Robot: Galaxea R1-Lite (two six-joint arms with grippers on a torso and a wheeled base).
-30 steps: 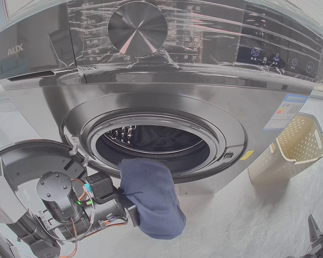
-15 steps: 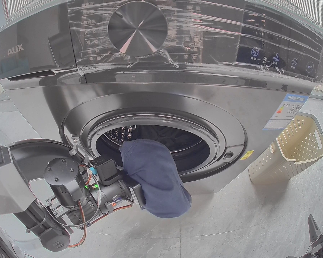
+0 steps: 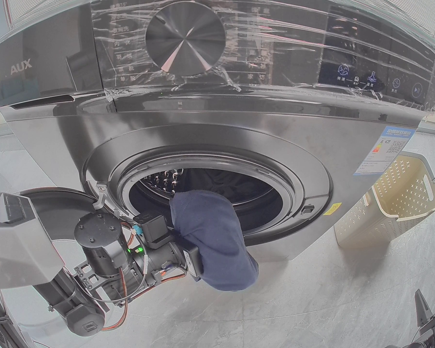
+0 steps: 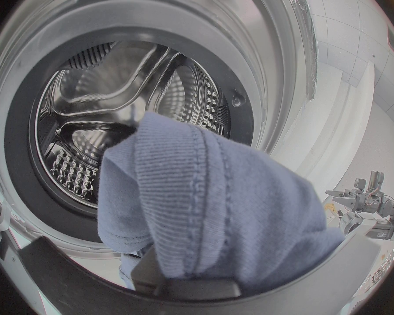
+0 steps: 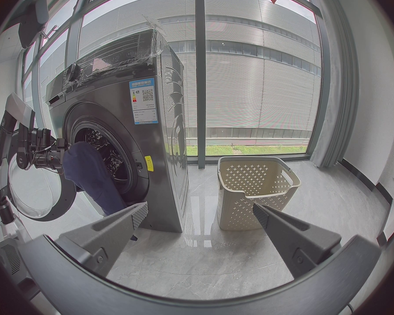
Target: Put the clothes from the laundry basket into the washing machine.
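Clothing in hand is a single navy garment (image 3: 212, 240), held at the mouth of the washing machine (image 3: 256, 122). Its upper fold is raised over the lower lip of the round opening (image 3: 275, 204), while the rest is left hanging outside against the machine's front, above the floor (image 3: 324, 291). It is carried by the left gripper (image 4: 184, 285), whose fingers are closed on the cloth and largely buried under it. The high, forward hold is judged to be meant for tipping the bulk over the lip, not for dropping it short. Room for the arm is given by the door (image 3: 53, 209), which is swung open to the robot's left. Inside the drum (image 4: 118, 110), bare perforated metal is seen from the wrist, and the drum's ribbed back wall, dark but also bare, is made out deeper in from the head view. The laundry basket (image 5: 258, 171) is set on the floor beside the machine, on the robot's right, and no clothing is made out in the part of its inside that shows. The right gripper (image 5: 199, 211) is kept low and well apart from the machine, its fingers spread wide with nothing between them.
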